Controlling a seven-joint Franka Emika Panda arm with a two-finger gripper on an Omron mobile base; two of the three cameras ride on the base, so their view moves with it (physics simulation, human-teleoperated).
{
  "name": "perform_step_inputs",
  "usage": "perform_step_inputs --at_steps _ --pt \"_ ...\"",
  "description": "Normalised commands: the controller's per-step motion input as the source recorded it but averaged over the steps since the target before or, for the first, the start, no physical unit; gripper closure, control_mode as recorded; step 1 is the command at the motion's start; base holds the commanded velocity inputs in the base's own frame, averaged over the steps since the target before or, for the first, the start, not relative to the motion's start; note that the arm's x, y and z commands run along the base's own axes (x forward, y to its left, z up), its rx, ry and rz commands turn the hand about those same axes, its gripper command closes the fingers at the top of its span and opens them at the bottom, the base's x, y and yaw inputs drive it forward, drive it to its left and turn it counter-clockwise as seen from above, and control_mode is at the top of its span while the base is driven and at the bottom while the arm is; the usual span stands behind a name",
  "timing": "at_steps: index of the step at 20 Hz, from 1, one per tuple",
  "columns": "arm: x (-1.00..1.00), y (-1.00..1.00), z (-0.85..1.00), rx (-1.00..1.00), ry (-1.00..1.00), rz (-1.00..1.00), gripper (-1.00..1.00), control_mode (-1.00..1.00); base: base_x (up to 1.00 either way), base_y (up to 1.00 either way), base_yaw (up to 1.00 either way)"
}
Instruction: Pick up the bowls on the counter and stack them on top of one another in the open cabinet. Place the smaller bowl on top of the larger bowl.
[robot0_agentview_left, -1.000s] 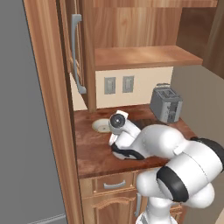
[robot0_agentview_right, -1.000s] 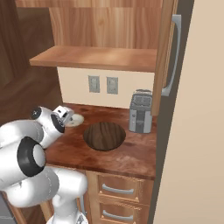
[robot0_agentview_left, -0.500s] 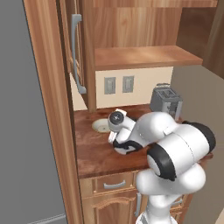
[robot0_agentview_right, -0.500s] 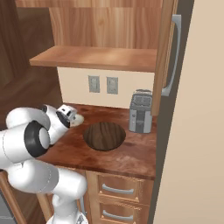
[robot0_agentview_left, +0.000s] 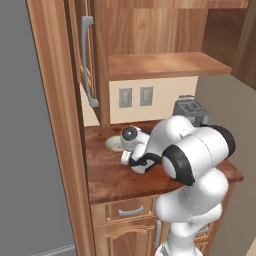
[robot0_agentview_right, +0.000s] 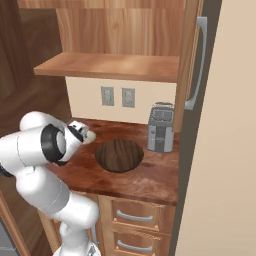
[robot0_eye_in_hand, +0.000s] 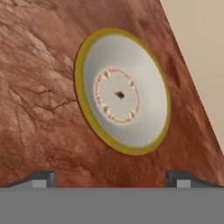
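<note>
Small cream-white bowl with tan rim (robot0_eye_in_hand: 120, 98) sits centred ahead of the gripper (robot0_eye_in_hand: 111, 178), whose jaws stand wide apart, seemingly lined up to straddle it.

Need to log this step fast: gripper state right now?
Gripper: open, holding nothing, fingertips apart above the smaller bowl on the counter.

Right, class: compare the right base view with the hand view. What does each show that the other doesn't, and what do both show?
Right base view alone: the brown bowl, the grey toaster, the wall sockets, the cabinet shelf, the drawers.

Hand view alone: the cream bowl's inside, with a ring of small marks around a dark centre spot, and the open gripper with nothing between its tips.

Both: the reddish-brown counter.
</note>
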Motion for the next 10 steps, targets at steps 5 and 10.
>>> perform_step_inputs --at_steps 5,10 --pt "0.27 0.14 -0.22 0.0 0.03 0.01 -1.0 -1.0 0.0 0.0 0.0" --pt "0.32 0.09 -0.21 0.0 0.0 0.0 -1.0 -1.0 0.0 0.0 0.0"
